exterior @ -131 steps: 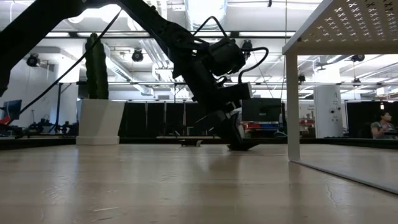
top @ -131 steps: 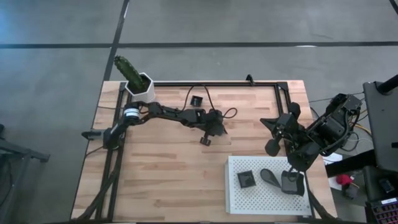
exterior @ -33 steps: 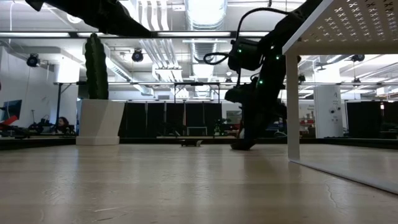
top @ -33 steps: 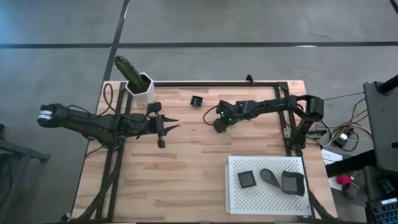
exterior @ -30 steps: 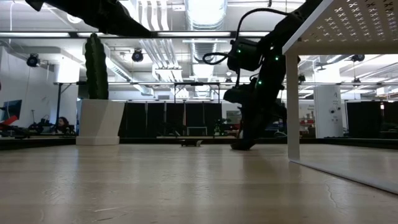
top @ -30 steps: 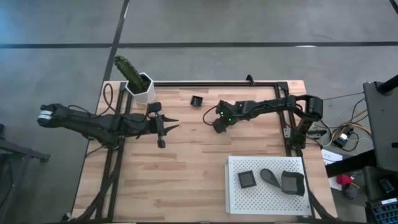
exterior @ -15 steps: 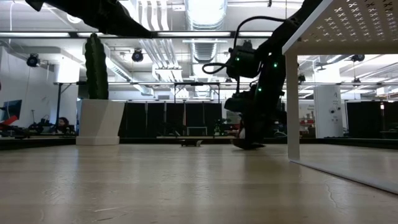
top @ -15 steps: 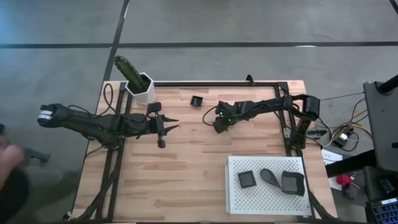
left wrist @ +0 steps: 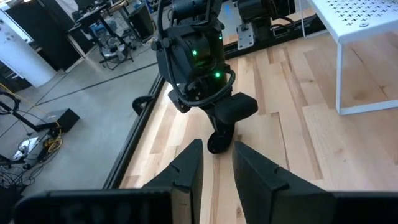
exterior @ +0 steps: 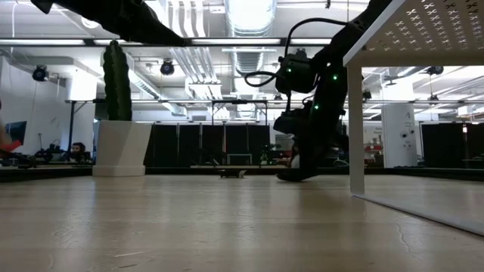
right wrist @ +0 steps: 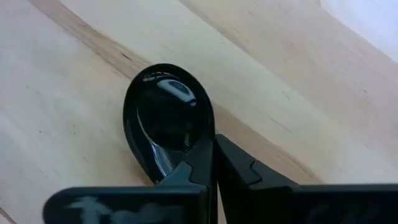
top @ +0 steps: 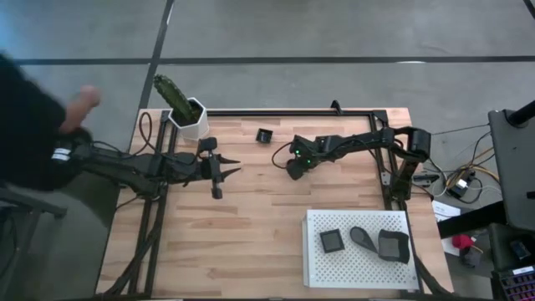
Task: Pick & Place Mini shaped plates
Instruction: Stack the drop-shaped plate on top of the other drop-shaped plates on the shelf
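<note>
Right gripper (right wrist: 213,163): fingers pinching the teardrop plate (right wrist: 168,118), its narrow end hiding beneath them.
Left gripper (top: 224,173): hovering, fingers parted, gripping nothing.

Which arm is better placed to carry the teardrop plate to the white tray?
The right: the right gripper is shut on the teardrop plate. The left gripper waits open, farther from the white tray.

The left gripper (left wrist: 216,168) had its two dark fingers (left wrist: 188,165) a little apart, with light wooden desk (left wrist: 298,143) showing between them. Just past them, the right gripper (left wrist: 219,138) pointed down from the other dark arm with small green lights (left wrist: 194,50) and pinched the edge of a small glossy black dish (left wrist: 217,145). A white perforated metal tray (left wrist: 357,18) stood on a white leg near the corner.
</note>
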You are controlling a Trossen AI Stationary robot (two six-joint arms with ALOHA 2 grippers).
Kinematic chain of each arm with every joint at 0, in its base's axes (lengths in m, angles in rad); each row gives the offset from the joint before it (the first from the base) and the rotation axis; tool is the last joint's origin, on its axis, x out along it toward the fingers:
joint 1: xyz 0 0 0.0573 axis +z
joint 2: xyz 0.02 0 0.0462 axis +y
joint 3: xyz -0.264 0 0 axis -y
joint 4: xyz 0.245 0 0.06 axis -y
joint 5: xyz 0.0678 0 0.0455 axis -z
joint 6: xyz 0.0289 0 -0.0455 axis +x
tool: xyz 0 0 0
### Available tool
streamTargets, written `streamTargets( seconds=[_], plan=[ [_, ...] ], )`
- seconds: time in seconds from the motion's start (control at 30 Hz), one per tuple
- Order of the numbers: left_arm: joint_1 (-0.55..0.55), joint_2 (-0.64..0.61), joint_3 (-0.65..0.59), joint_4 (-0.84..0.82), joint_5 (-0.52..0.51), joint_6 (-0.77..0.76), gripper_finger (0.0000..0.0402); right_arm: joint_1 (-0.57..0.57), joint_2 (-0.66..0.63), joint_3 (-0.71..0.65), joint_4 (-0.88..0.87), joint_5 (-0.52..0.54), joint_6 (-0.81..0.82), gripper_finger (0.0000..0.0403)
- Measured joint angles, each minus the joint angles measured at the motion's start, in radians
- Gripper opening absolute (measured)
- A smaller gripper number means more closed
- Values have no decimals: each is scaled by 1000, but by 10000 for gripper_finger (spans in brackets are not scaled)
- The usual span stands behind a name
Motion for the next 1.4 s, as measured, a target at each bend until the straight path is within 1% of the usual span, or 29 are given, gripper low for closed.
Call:
streamTargets(
  seconds=[0.1,0.2,0.3,0.47,0.63,0.77,0.93,1.03,1.2,1.3,1.4],
  plan=[
    [0,0,0,0,0,0,83,1,-19,0,-5,-1,-4,9],
    [0,0,0,0,0,0,83,9,-66,-1,-26,-1,-3,8],
    [0,0,0,-1,0,0,83,24,-139,-1,-74,0,18,8],
    [0,0,-1,0,0,0,83,71,-293,-1,-161,0,101,8],
    [0,0,-2,0,0,0,83,132,-461,-1,-287,-6,254,8],
    [0,0,-2,0,0,0,83,178,-594,-1,-371,-82,392,8],
    [0,0,-9,0,0,10,83,252,-727,-1,-401,-149,593,8],
    [0,0,-12,0,0,21,83,310,-781,-1,-460,-149,734,8],
    [0,0,-14,0,0,22,83,412,-824,-1,-575,-149,907,8],
    [0,0,-14,0,0,22,83,461,-834,-1,-597,-157,974,8],
    [0,0,-14,0,0,22,83,492,-842,8,-600,-190,1007,8]
  ],
)
